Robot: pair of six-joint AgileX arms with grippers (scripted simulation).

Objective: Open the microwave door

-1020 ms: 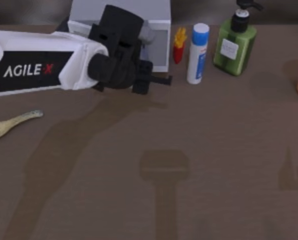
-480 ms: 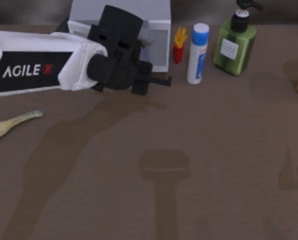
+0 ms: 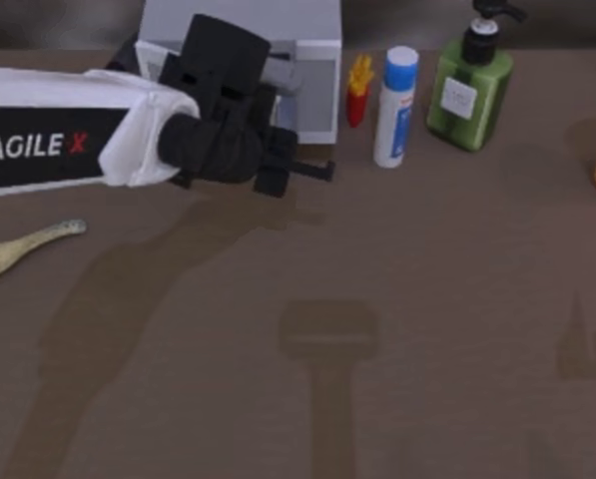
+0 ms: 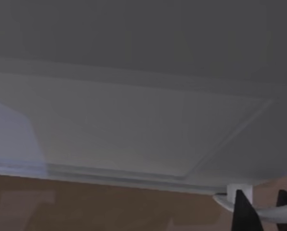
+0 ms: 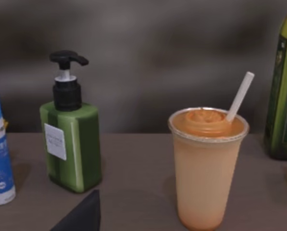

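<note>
Microwave: you are seeing one microwave point(image 3: 278, 40) sitting at the table's back, left of centre.
Left gripper point(image 3: 302, 170): hovering at the microwave door point(image 4: 133, 130); grip unclear.
Bottles: three, a green pump bottle point(image 3: 469, 85), a blue-capped bottle point(image 3: 395, 105) and another green bottle.
Writing: "AGILE X" showing on the left arm point(image 3: 38, 145).

Dim, soft light; arm shadows on table point(image 3: 457, 299)

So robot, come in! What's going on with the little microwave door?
Left end effector at the microwave door, door partly open. Right arm out of the top view. Fries toy and blue-capped bottle stand clear, right of the microwave.
</note>
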